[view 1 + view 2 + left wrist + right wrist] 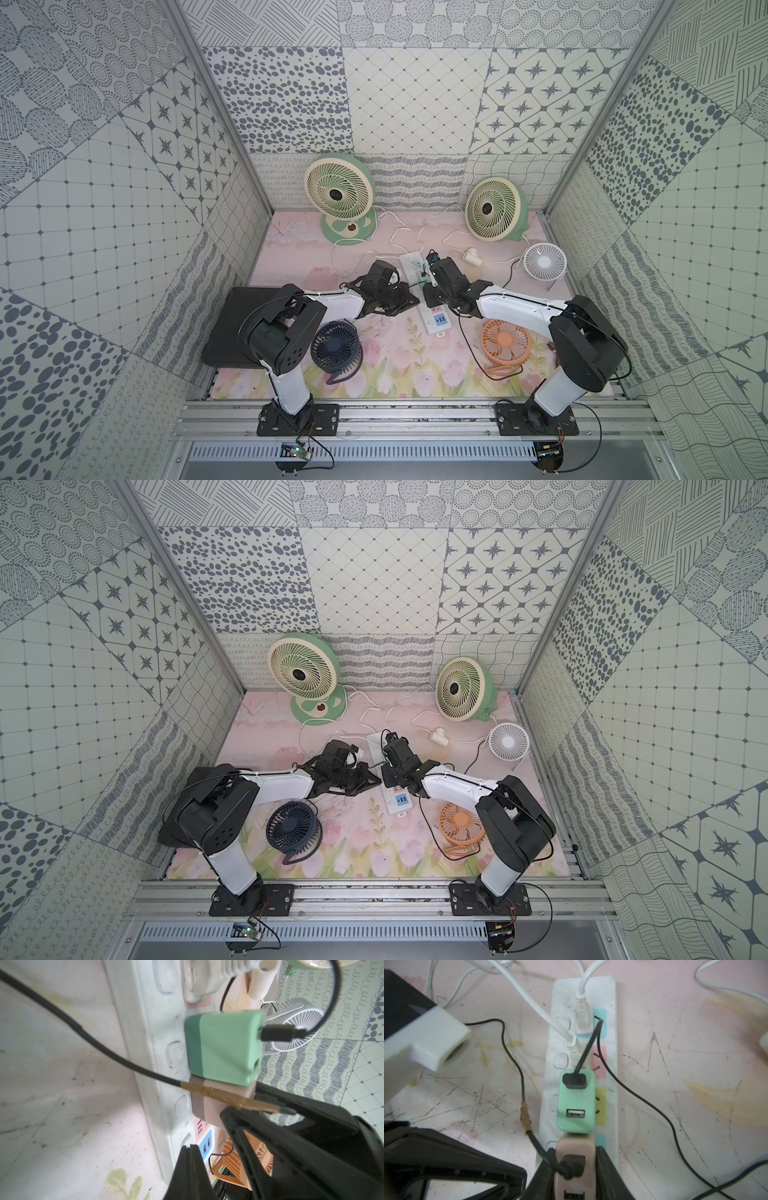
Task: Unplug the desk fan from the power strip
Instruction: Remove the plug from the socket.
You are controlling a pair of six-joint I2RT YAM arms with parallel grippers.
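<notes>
The white power strip (611, 1084) lies mid-table, its blue USB panel (439, 320) at the near end. A pink USB adapter (575, 1148) sits in it, and my right gripper (575, 1155) is shut on that adapter's sides. A black cable (522, 1084) with a brown taped joint leaves the adapter; which desk fan it feeds I cannot tell. Beside it a green adapter (576, 1105) holds another black cable. My left gripper (190, 1148) is shut with nothing in it, its tip at the strip's edge (145, 1043) near the USB panel. Only the right gripper is over the strip in both top views, the left one just left of it.
Two green-and-cream fans (338, 189) (494, 208) stand at the back, their white cords running to the strip. A small white fan (544, 262) is at right, a navy fan (336, 347) and an orange fan (505, 338) in front. A loose white plug (471, 255) and a black slab (237, 324) lie nearby.
</notes>
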